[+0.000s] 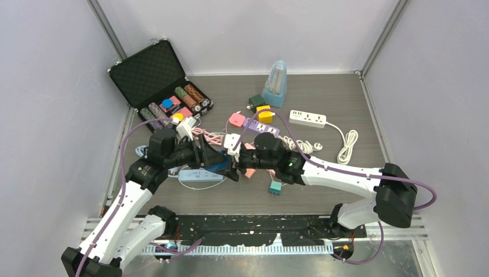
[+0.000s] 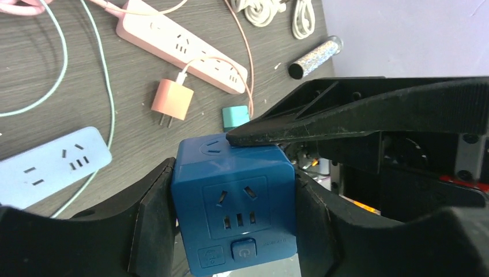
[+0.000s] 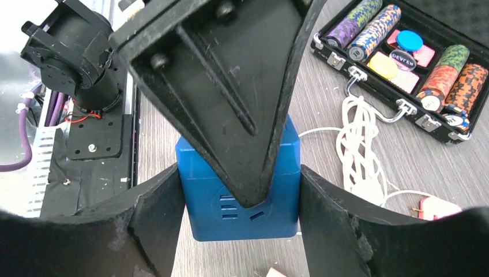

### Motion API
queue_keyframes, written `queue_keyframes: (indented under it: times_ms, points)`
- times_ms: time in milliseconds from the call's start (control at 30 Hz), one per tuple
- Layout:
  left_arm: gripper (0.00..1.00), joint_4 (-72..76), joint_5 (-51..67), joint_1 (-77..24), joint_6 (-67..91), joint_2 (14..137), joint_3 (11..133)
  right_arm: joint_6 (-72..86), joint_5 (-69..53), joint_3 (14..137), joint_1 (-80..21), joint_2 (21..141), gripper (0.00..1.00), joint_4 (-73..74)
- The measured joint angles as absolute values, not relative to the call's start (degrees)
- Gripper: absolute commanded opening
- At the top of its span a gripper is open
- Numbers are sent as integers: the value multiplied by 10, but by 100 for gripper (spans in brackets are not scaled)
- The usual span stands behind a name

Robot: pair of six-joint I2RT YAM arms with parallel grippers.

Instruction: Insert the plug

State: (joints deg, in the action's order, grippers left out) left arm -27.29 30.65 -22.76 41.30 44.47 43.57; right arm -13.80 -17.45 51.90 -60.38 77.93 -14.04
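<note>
Blue socket cube [image 2: 233, 202] sits inside left tool [image 2: 233, 187] and right tool [image 3: 239, 179] — only the left clamped on it.

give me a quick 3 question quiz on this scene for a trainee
1. True or false: only the left gripper is closed on the blue socket cube.
2. What fills the open black case? A) poker chips B) batteries C) plugs
3. Fill in: the power strip farthest right in the top view is ____.
Key: 1 true, the right gripper is opening; 2 A; 3 white.
</note>
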Motion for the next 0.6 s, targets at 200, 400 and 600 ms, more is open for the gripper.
queue_keyframes:
  times_ms: [200, 400, 600]
  points:
    - [0, -315, 249, -229, 367, 450, 436, -109, -163, 547, -606, 781, 92, -98]
    - [0, -353, 120, -229, 332, 474, 430, -46, -119, 493, -605, 721, 91, -81]
    - [0, -331, 55, -229, 322, 513, 389, 48, -11, 466, -593, 698, 81, -43]
